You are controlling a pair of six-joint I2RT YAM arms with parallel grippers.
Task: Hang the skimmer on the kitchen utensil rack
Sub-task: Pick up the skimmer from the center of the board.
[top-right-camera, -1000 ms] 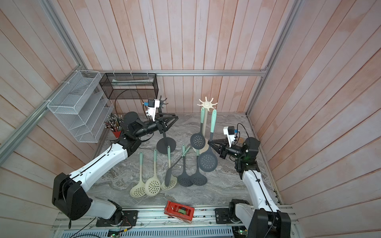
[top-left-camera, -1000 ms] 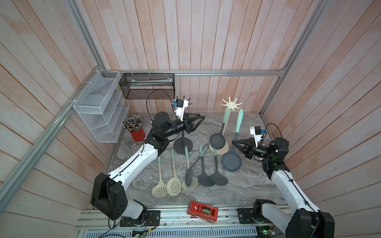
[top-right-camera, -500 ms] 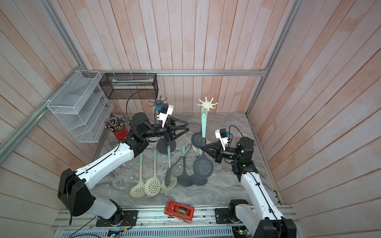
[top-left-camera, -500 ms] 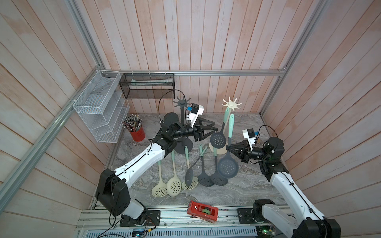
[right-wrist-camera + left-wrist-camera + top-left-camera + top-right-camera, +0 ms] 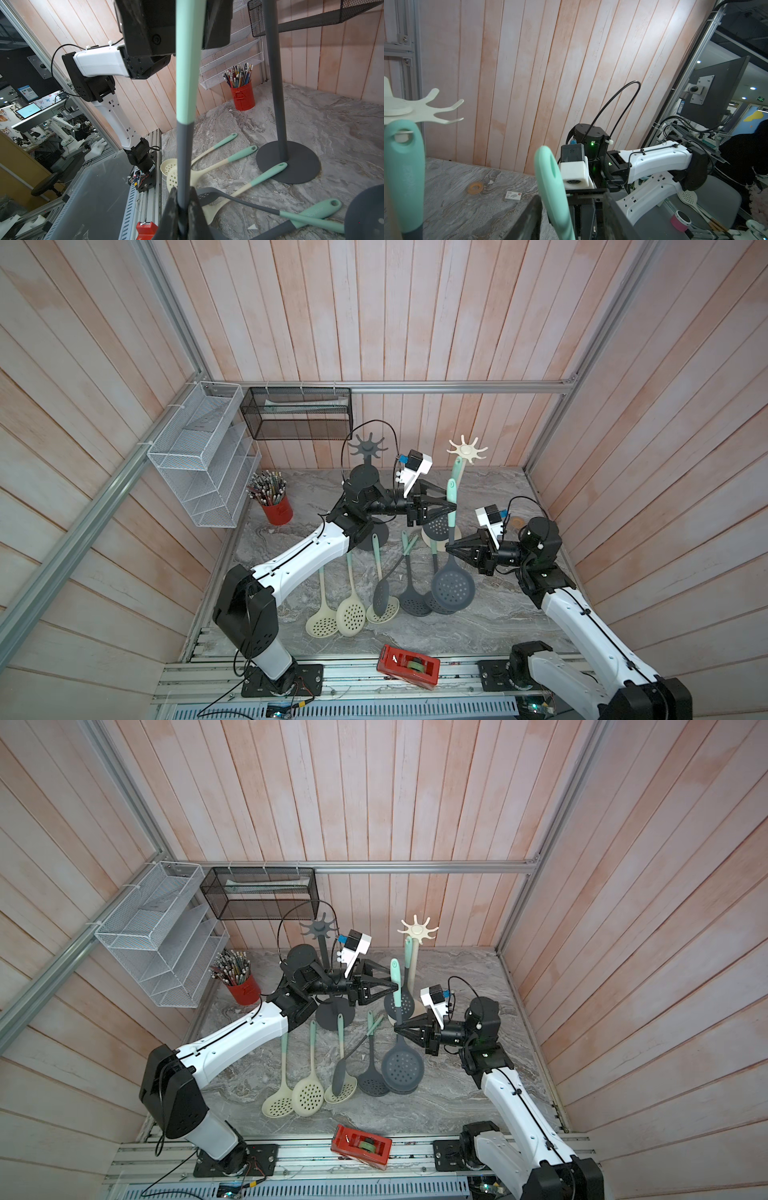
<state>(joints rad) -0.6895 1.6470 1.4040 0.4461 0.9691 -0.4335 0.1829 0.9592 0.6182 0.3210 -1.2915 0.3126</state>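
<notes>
Upright skimmer (image 5: 453, 587) — right hand (image 5: 448, 547) on shaft, left hand (image 5: 452, 505) (jaws apart) astride handle.

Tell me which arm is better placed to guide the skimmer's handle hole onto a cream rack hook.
Left, probably: the left jaws stand open around the mint handle of the skimmer, nearest the cream rack hooks; the right jaws grip the grey shaft lower down.

The grey, mint-handled skimmer (image 5: 453, 585) is held upright, head down, beside the cream utensil rack (image 5: 466, 451), not yet hung.
</notes>
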